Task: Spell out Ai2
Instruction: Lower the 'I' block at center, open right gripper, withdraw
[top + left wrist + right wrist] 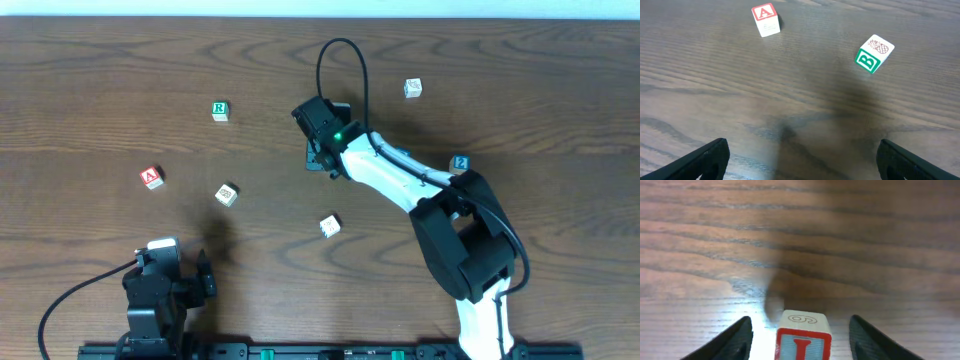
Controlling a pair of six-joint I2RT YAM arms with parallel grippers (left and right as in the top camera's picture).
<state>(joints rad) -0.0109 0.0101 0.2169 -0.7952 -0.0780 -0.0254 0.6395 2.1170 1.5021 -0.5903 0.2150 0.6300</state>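
Note:
The red "I" cube (803, 335) stands on the table between the fingers of my right gripper (802, 340), which is open with a gap on each side. In the overhead view that gripper (322, 155) hides the cube. The red "A" cube (151, 178) lies at the left and also shows in the left wrist view (765, 20). The blue "2" cube (459, 163) lies at the right, beside the right arm. My left gripper (165, 255) is open and empty near the front edge, as the left wrist view (802, 160) also shows.
A green "R" cube (220, 110) lies at the back left. A green "B" cube (226, 194) lies near the "A" and shows in the left wrist view (874, 53). Two more cubes lie at the middle front (330, 226) and the back right (413, 88).

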